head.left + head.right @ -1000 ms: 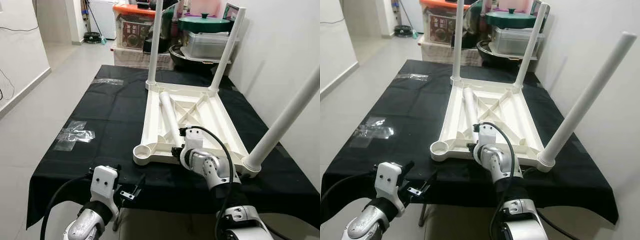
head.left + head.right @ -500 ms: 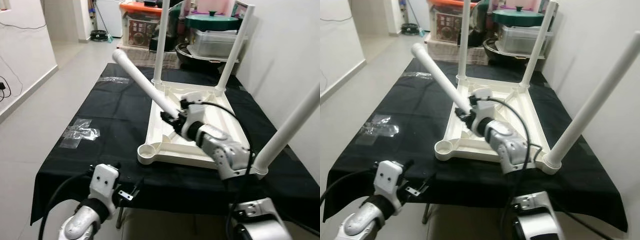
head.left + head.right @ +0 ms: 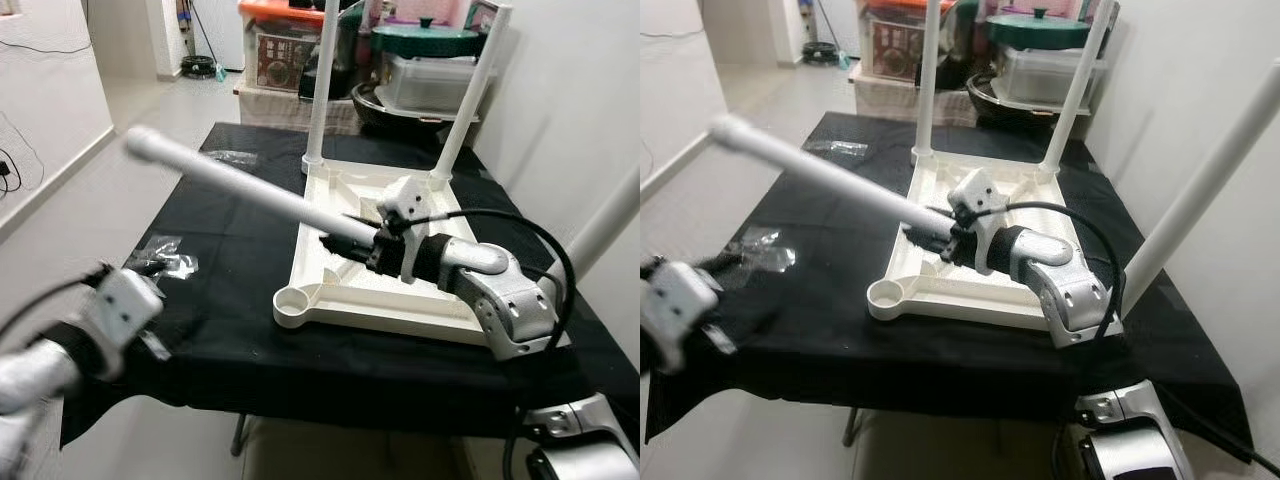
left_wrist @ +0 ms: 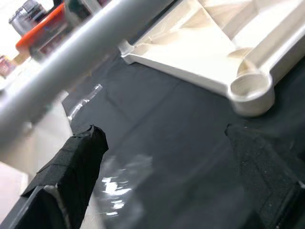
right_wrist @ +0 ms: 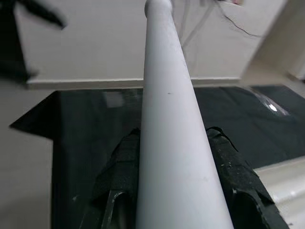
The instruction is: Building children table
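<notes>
- Swinging out to the robot's left, the loose table leg (image 3: 250,195) now lies lower and flatter than half a second ago, when it pointed up toward the far left corner of the black cloth (image 3: 220,290); a second ago it lay flat inside the upturned tabletop (image 3: 380,290)
- Right gripper (image 3: 345,243) is clamped on the leg's near end, black fingers (image 5: 119,167) pressed against both sides of the tube in the right wrist view
- Leg's long axis runs from that grip up and away to the robot's left, its free end (image 3: 140,143) hanging out past the cloth's left edge, clear of everything
- Left gripper (image 4: 167,157) has come up from just above the near table edge and hangs wide apart over the cloth, nothing between its fingers, the leg crossing above it in the left wrist view
- Three legs stand in their sockets: two at the far corners (image 3: 320,80) (image 3: 465,95), one at the near right (image 3: 610,215)
- Empty socket (image 3: 292,298) sits at the near left corner, just below and on the robot's side of the gripped end
- My call: the leg must tip upright and its held end drop into that socket; the left arm is nearer the free end to steady it
</notes>
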